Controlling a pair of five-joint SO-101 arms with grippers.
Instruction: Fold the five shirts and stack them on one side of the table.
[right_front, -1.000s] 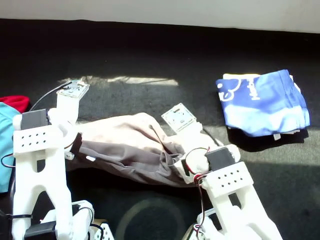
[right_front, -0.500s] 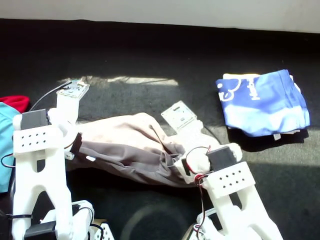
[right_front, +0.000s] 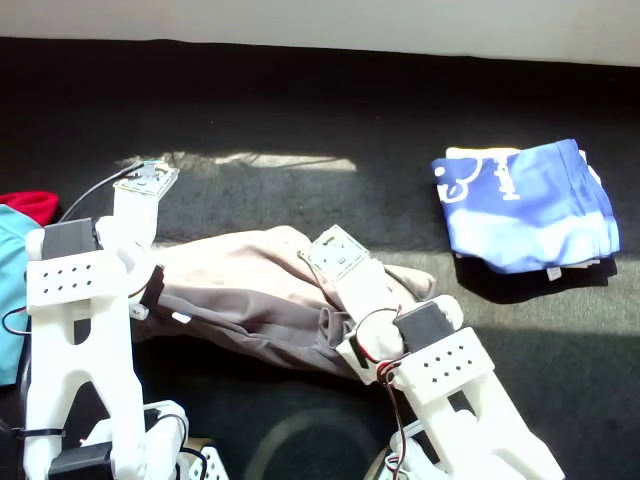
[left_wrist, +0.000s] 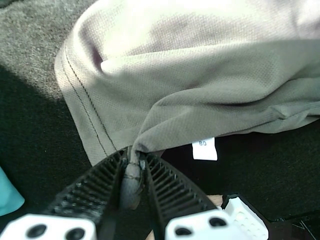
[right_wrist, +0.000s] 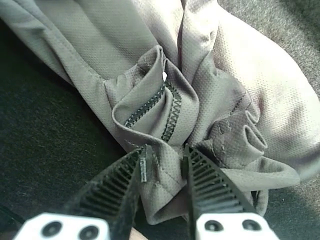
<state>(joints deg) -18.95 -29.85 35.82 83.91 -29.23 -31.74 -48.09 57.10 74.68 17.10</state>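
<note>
Beige mesh shirt (right_front: 250, 280) crumpled; hem pinched in left gripper (left_wrist: 132, 157), right gripper (right_wrist: 165, 155) spread. Perhaps two folded: blue-white cloth stack (right_front: 525, 205) far right.

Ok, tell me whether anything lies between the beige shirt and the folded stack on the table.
Nothing visible does. Bare dark table separates the beige shirt from the folded stack. The left hand is shut on the shirt's hem.

Overhead view, wrist cameras close on shirt (right_front: 235, 275)
</note>
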